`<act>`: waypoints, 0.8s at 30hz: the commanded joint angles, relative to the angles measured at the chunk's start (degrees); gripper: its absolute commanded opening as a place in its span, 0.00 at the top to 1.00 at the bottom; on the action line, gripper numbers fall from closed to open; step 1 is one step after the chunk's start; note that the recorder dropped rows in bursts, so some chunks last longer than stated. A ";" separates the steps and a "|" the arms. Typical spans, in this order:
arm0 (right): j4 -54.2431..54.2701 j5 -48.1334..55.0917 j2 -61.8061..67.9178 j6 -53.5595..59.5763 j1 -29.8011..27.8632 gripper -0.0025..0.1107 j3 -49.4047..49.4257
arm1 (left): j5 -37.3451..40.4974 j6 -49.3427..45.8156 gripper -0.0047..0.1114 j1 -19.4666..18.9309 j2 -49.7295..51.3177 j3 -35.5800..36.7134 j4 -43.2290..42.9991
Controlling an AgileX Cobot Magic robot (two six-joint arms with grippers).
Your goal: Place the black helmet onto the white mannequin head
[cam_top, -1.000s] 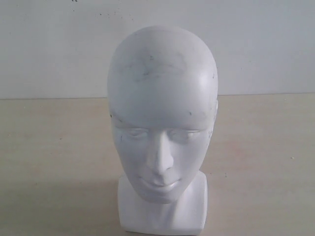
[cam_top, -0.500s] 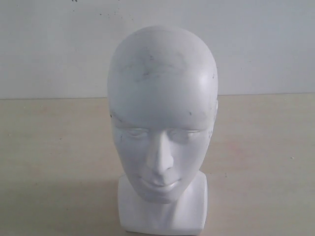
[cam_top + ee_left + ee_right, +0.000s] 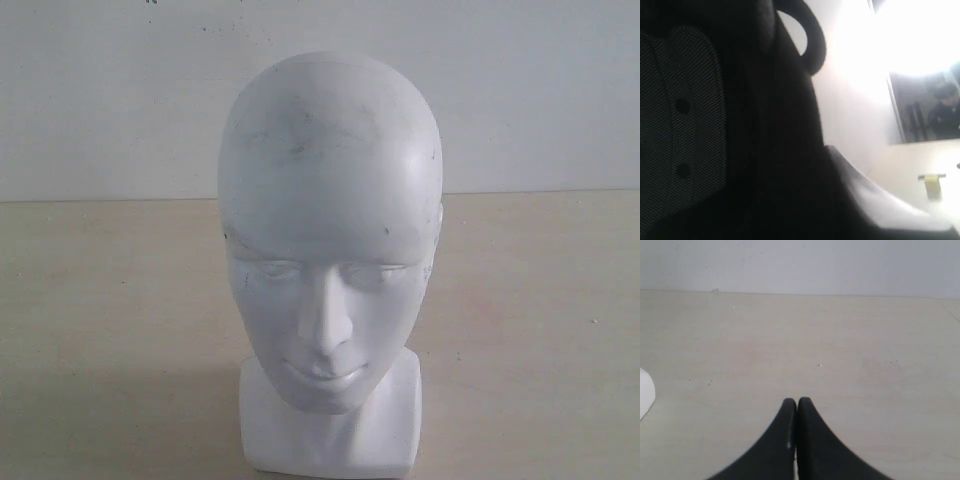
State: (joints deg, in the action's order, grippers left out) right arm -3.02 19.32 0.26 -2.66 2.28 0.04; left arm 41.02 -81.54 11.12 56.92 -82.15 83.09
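The white mannequin head stands upright on its blocky neck base at the middle of the table, facing the exterior camera, bare, with faint dark scuffs on the forehead. No gripper shows in the exterior view. The black helmet fills most of the left wrist view from very close, showing its dark shell, mesh padding and a curved black edge. The fingers of my left gripper cannot be clearly made out against the helmet. My right gripper is shut, empty, above bare table. A white sliver, probably the mannequin head, shows beside it.
The light wooden table runs back to a white wall. In the left wrist view a bright window, a person in the background and a small yellow object on a surface appear beyond the helmet.
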 commanded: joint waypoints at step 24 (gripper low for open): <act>-0.29 -0.19 -0.26 0.04 0.15 0.98 -0.04 | -19.60 74.68 0.92 1.19 -7.64 -2.06 -64.12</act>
State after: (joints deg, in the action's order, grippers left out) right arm -3.02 19.32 0.26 -2.66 2.28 0.04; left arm 29.67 -12.10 11.25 49.81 -83.12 20.16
